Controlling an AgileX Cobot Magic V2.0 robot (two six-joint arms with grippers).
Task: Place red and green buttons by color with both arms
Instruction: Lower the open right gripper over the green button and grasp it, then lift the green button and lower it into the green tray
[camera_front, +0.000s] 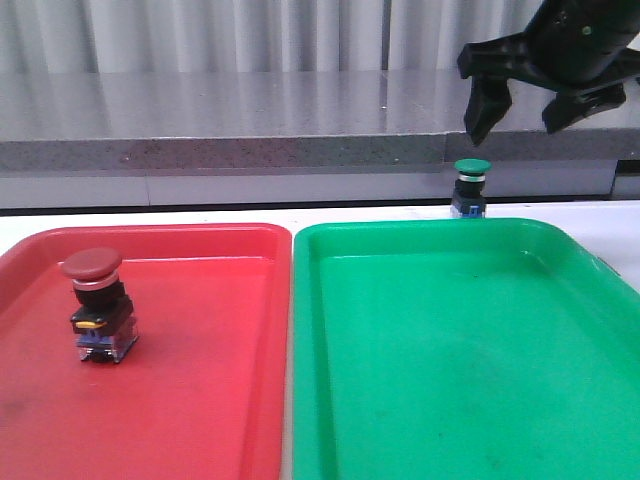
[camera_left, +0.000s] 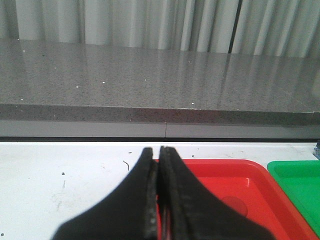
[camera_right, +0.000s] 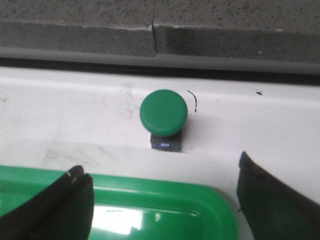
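Observation:
The red button (camera_front: 96, 304) stands upright in the red tray (camera_front: 200, 400), at its left side. The green button (camera_front: 470, 186) stands upright on the white table just behind the green tray (camera_front: 450, 360); it also shows in the right wrist view (camera_right: 163, 115). My right gripper (camera_front: 515, 115) is open and empty, hanging above the green button and a little to its right; in the right wrist view (camera_right: 162, 172) its jaws stand wide apart over the green tray's rim (camera_right: 150, 192). My left gripper (camera_left: 156, 150) is shut and empty, held level well above the table, short of the red tray's far left corner (camera_left: 235, 167); it is out of the front view.
A grey stone ledge (camera_front: 250, 120) runs along the back of the table, with a curtain behind it. The two trays lie side by side, nearly touching. White table (camera_left: 60, 175) shows to the left of the red tray.

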